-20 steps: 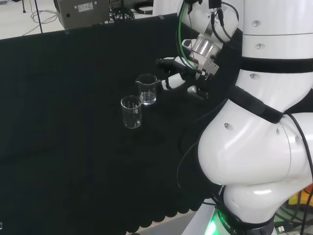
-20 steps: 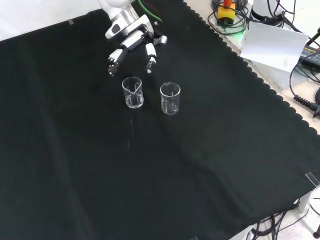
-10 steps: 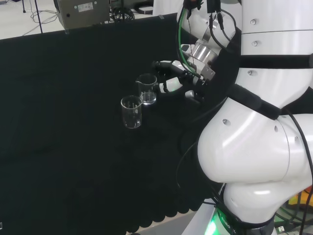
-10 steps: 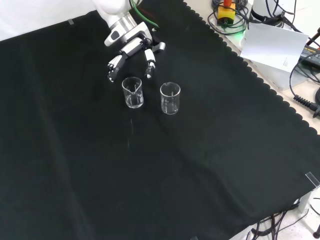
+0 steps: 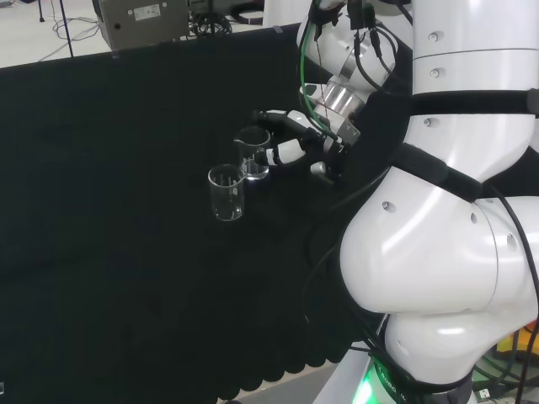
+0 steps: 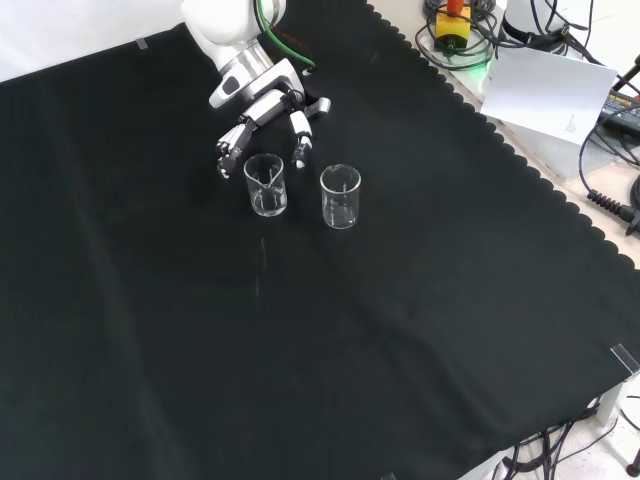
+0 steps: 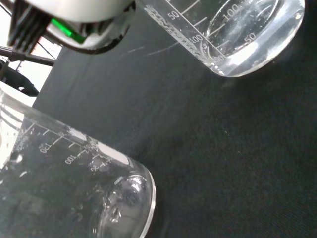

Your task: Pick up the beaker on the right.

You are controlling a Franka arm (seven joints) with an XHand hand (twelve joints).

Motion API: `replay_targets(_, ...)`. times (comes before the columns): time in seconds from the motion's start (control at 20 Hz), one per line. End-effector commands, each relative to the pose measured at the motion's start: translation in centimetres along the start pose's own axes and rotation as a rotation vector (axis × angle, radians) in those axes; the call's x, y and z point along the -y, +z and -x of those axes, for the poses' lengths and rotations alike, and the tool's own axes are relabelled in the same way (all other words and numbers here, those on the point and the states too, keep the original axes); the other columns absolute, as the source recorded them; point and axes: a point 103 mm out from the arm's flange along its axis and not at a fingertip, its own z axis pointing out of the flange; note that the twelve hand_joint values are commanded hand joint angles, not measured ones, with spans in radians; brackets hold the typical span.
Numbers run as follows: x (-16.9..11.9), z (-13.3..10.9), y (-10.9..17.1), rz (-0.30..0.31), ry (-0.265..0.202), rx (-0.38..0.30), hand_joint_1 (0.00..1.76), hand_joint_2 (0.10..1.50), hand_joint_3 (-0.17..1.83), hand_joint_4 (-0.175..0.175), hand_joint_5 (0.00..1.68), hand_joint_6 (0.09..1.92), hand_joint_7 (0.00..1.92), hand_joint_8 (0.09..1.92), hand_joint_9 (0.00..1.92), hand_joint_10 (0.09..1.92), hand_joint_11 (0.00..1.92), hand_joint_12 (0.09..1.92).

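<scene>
Two clear glass beakers stand upright on the black cloth. In the head view one beaker (image 5: 253, 152) is to the right and a little farther off, the other beaker (image 5: 226, 193) to the left and nearer. In the front view they stand side by side, left beaker (image 6: 265, 185) and right beaker (image 6: 340, 196). The hand (image 6: 262, 110) reaches down over the left one, open, with fingers (image 6: 299, 138) spread to either side of its rim; contact is not plain. In the head view the hand (image 5: 290, 141) is just right of the right beaker. The wrist view has one beaker (image 7: 74, 193) close and the second beaker (image 7: 237, 34) beyond it.
The arm's white links (image 5: 438, 252) take up the right of the head view. A grey device (image 5: 143, 21) stands past the cloth's far edge there. In the front view a sheet of paper (image 6: 550, 90) and cables (image 6: 610, 200) lie beyond the cloth's scalloped right edge.
The hand has moved toward the beakers, left in the head view and down in the front view, so its spread fingers now flank the farther beaker's rim. Both beakers stay put.
</scene>
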Motion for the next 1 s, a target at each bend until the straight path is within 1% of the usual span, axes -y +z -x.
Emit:
replay_targets(0.05, -0.5, -0.1, 0.5, 0.051, -0.026, -0.02, 0.93, 0.5, 0.6, -0.038, 0.4, 0.09, 0.19, 0.69, 0.29, 0.69, 0.0, 1.34)
replay_targets(0.2, -0.8, -0.1, 0.7, 0.061, -0.041, -0.041, 0.95, 0.5, 0.6, -0.035, 0.44, 0.09, 0.22, 0.7, 0.32, 0.68, 0.0, 1.35)
replay_targets(0.35, -1.0, 0.0, 0.9, 0.058, -0.052, -0.05, 0.97, 0.5, 0.6, -0.034, 0.47, 0.09, 0.24, 0.7, 0.34, 0.68, 0.0, 1.35)
replay_targets(0.55, -1.2, 0.3, 1.3, 0.058, -0.058, -0.063, 0.98, 0.5, 0.6, -0.033, 0.5, 0.09, 0.25, 0.7, 0.35, 0.68, 0.0, 1.35)
replay_targets(0.8, -1.5, 0.4, 1.7, 0.078, -0.07, -0.104, 1.0, 0.5, 0.61, -0.031, 0.52, 0.09, 0.27, 0.7, 0.37, 0.67, 0.0, 1.35)
replay_targets(1.0, -1.9, 0.2, 1.9, 0.085, -0.078, -0.121, 1.01, 0.5, 0.61, -0.031, 0.52, 0.09, 0.28, 0.71, 0.38, 0.66, 0.0, 1.36)
